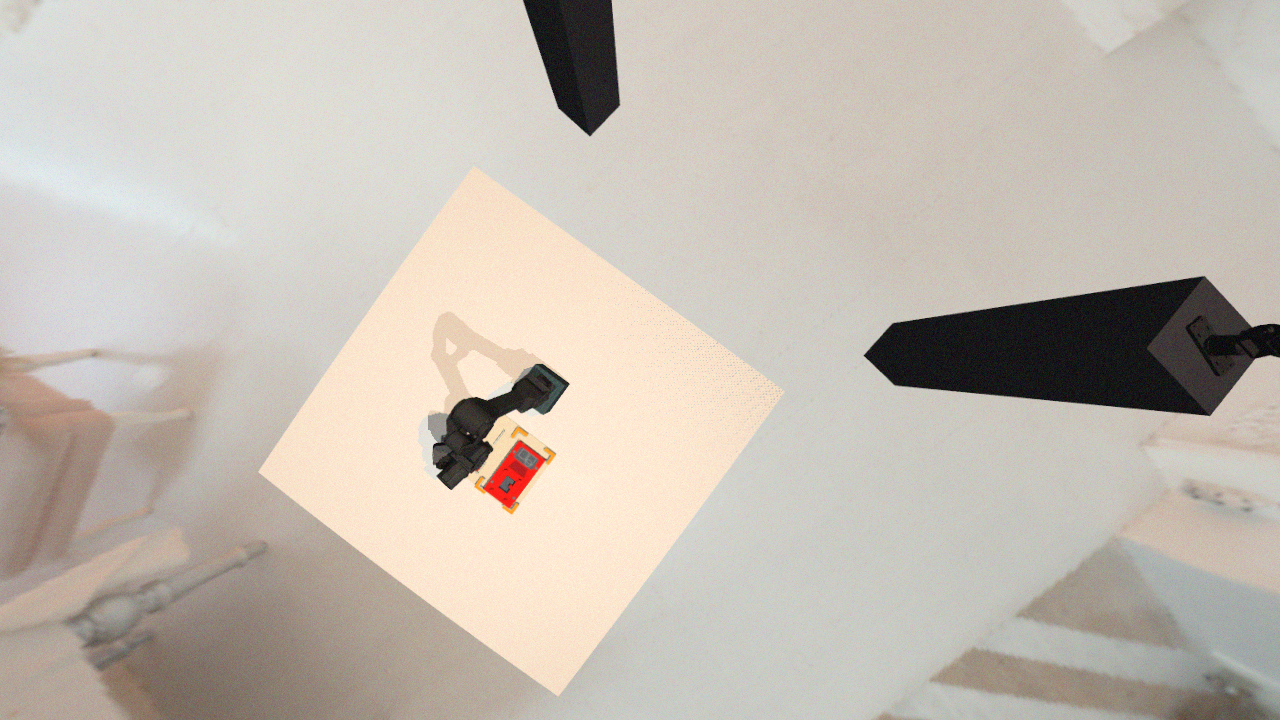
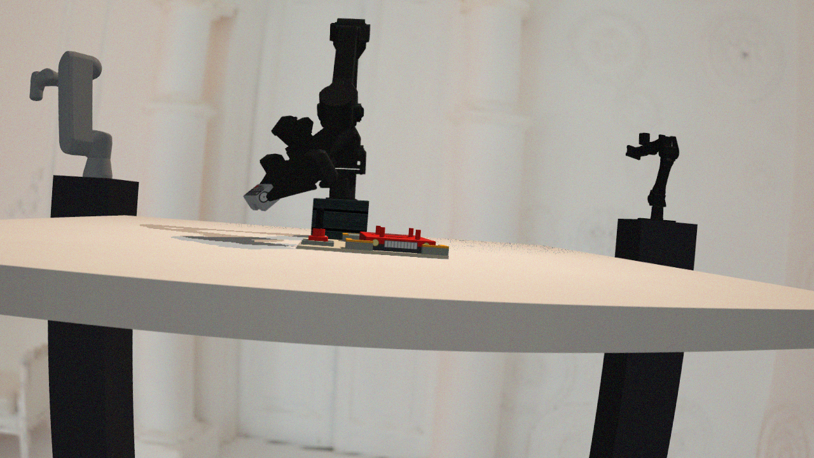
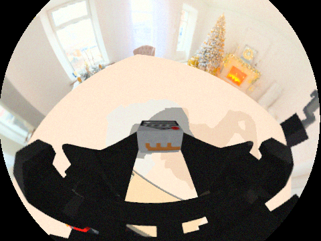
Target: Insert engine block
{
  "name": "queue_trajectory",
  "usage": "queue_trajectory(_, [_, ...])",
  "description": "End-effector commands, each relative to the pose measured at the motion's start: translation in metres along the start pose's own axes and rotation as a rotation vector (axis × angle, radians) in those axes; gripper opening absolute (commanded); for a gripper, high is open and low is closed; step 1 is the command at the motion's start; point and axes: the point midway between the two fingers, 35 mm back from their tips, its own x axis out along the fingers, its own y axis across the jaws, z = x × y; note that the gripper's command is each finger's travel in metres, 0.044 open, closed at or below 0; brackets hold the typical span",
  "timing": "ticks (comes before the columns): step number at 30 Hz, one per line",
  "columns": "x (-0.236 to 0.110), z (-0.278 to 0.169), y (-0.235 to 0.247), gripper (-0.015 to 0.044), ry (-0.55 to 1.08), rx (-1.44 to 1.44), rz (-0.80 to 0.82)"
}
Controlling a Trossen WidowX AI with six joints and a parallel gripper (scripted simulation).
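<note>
My gripper (image 1: 450, 475) (image 2: 262, 196) (image 3: 159, 134) is shut on the grey engine block (image 2: 257, 198) (image 3: 160, 136), which has a dark top and an orange mark on its near face. I hold it tilted in the air, well above the cream table (image 1: 572, 295) (image 2: 398, 296). The red car body (image 1: 513, 471) (image 2: 393, 238) lies flat on a plate with orange corners, just right of the gripper in the overhead view and lower right of the block in the side view. Its opening shows as dark patches from above. The arm hides the block in the overhead view.
A small red piece (image 2: 318, 234) sits on a grey pad left of the car body. The arm's base (image 1: 547, 387) (image 2: 339, 215) stands just behind them. Off the table, black pedestals carry a grey arm (image 2: 76, 108) and a small black arm (image 2: 657, 165).
</note>
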Motion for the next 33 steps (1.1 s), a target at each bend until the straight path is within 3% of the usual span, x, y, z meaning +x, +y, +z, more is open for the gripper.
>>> queue_trajectory(1, [0.005, -0.008, -0.002, 0.0000, 0.004, -0.010, -0.007])
queue_trajectory(33, [0.036, -0.046, -0.003, 0.0000, 0.004, -0.010, -0.007])
